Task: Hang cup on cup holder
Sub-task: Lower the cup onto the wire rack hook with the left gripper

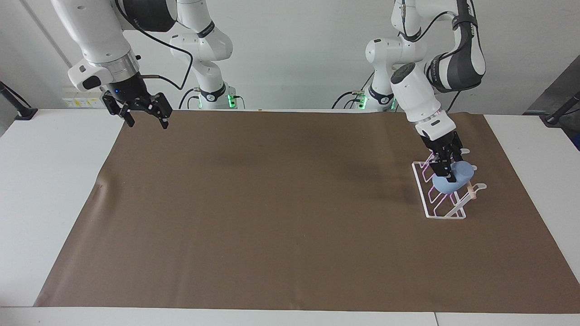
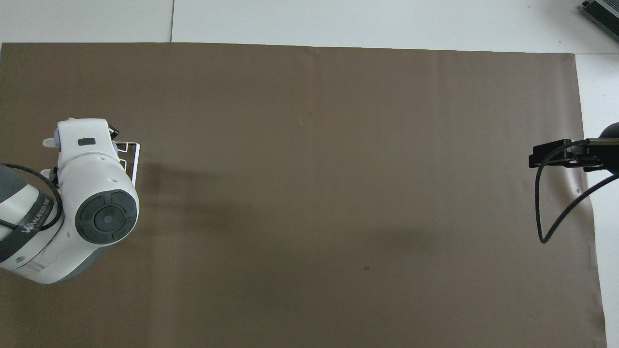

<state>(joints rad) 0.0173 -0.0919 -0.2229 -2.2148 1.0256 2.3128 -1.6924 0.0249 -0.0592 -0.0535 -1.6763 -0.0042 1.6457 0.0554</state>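
Note:
The light-blue cup (image 1: 456, 183) lies tilted against the upper part of the white cup holder (image 1: 446, 217), beside its wooden dowel (image 1: 471, 192), toward the left arm's end of the table. My left gripper (image 1: 445, 168) reaches steeply down and is shut on the cup. In the overhead view the left arm hides the cup and most of the cup holder (image 2: 137, 159). My right gripper (image 1: 146, 121) is open and empty; it hangs over the mat's corner by the right arm's base and also shows in the overhead view (image 2: 546, 157).
A brown mat (image 1: 272, 203) covers most of the white table (image 1: 54, 190). The right arm's black cable (image 2: 539, 208) loops below its gripper.

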